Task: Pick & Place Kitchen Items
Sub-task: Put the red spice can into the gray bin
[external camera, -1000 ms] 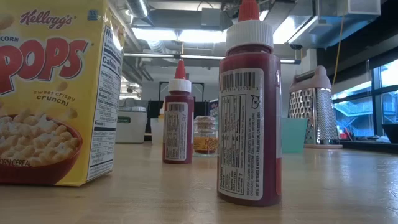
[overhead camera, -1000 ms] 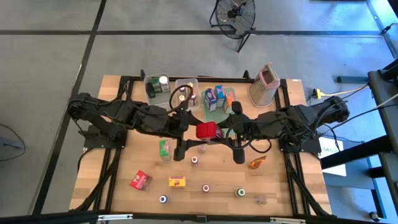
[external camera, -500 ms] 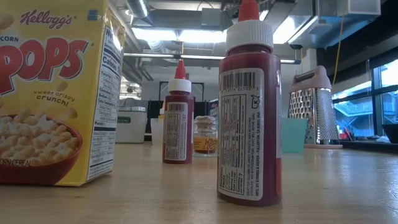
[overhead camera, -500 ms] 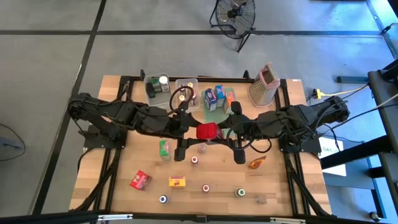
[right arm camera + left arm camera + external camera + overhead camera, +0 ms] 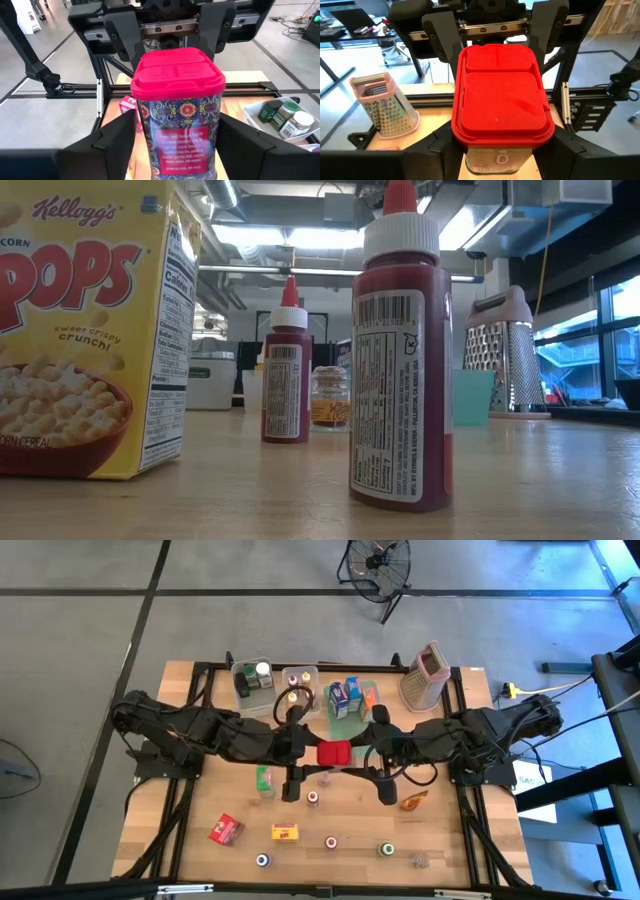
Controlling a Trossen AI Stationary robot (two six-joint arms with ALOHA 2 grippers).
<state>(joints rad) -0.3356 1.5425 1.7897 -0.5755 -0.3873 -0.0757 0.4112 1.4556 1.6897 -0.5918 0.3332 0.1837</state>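
Red-lidded spice container (image 5: 333, 752): held upright above the table's (image 5: 450, 840) centre, long axis vertical, lid up, between left hand (image 5: 497, 145) at 9 o'clock, clasping its lower body, and right hand (image 5: 172, 135) at 3 o'clock, fingers spread just clear.

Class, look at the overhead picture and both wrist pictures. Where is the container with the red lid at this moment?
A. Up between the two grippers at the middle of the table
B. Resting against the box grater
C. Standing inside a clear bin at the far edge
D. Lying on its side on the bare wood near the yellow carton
A: the red-lidded container sits between the left gripper and the right gripper at mid-table, with dark fingers on both sides of it in each wrist view.
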